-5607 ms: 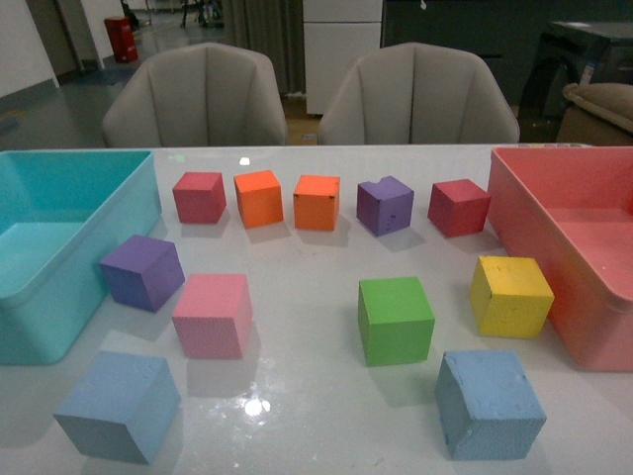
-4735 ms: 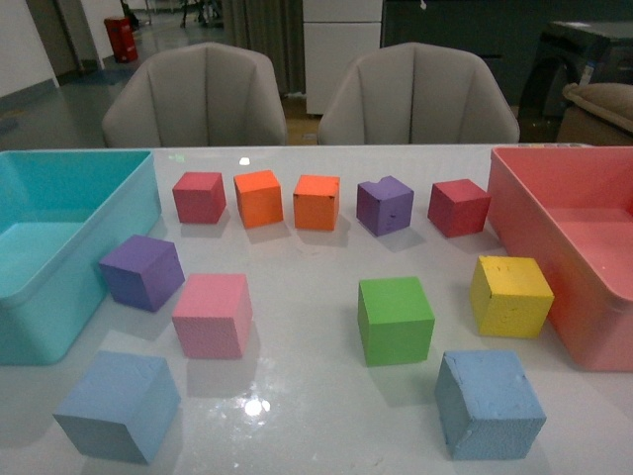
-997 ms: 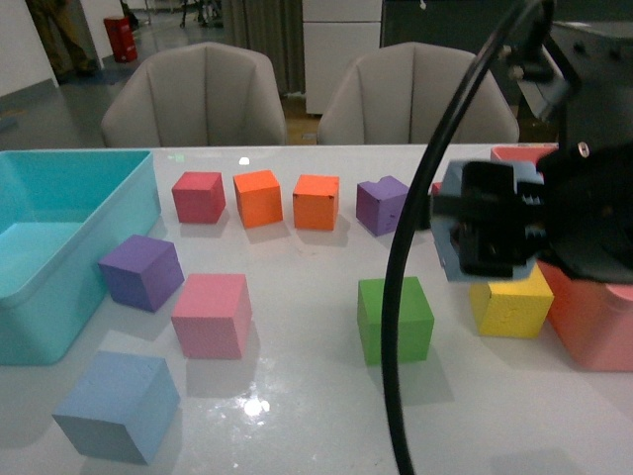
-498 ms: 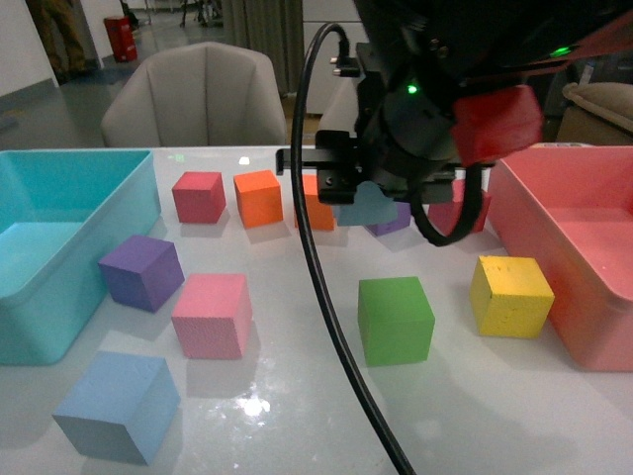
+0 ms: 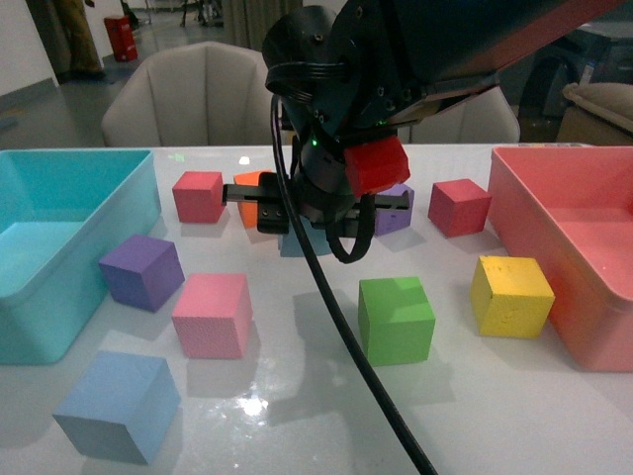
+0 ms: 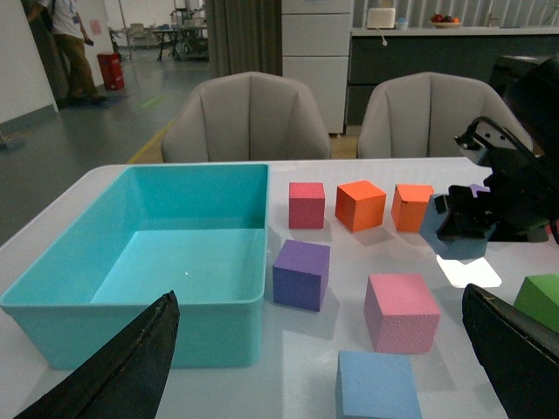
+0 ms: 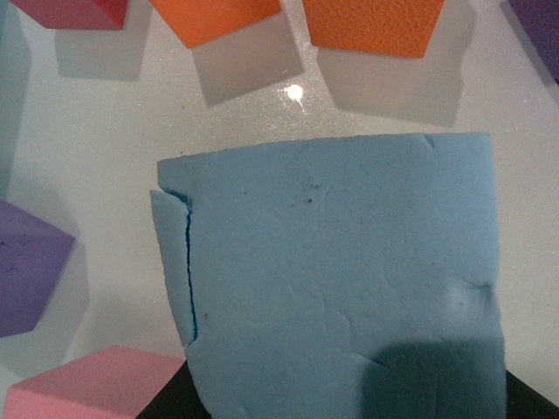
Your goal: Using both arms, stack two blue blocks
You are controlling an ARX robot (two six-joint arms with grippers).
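One blue block (image 5: 117, 406) rests on the white table at the front left; in the left wrist view this blue block (image 6: 377, 386) lies just below and between my left gripper's (image 6: 319, 301) wide-open black fingers (image 6: 113, 367), which hold nothing. My right gripper (image 5: 302, 223) hangs above the table's middle, in front of the orange cubes, shut on the other blue block (image 5: 297, 241). That held block (image 7: 341, 279) fills the right wrist view and has a crack along one edge. From the left wrist it shows as a dark blue cube (image 6: 458, 237) in the air.
A teal bin (image 5: 59, 247) stands at the left and a pink bin (image 5: 579, 247) at the right. A purple cube (image 5: 141, 270), pink cube (image 5: 211, 315), green cube (image 5: 396, 319) and yellow cube (image 5: 510, 295) sit mid-table. Red, orange and purple cubes line the back.
The right arm picked the blue block up from the front right and carried it leftward to above the table's middle. The front-left blue block has not moved.
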